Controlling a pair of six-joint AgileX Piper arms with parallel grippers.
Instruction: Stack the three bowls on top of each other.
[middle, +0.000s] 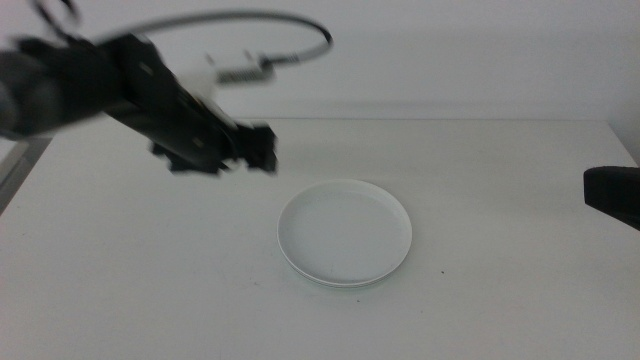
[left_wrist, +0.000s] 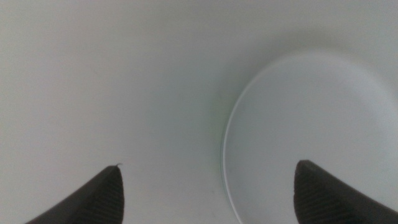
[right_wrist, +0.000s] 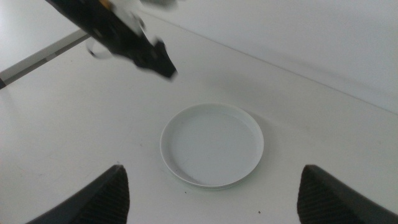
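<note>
A white bowl (middle: 345, 230) sits in the middle of the table, also seen in the left wrist view (left_wrist: 311, 118) and the right wrist view (right_wrist: 211, 144). A second rim (middle: 345, 285) peeks out under its near edge, so it rests on at least one other bowl; the colour and number beneath are hidden. My left gripper (middle: 262, 150) hovers above the table, up and left of the bowl, open and empty (left_wrist: 209, 165). My right gripper (middle: 612, 195) waits at the right edge, open, with nothing between its jaws (right_wrist: 212, 168).
The white table (middle: 130, 270) carries only the bowls. Its far edge (middle: 450, 120) meets a pale wall. A cable (middle: 290, 20) loops above the left arm. A metal frame (middle: 15, 165) shows past the table's left edge.
</note>
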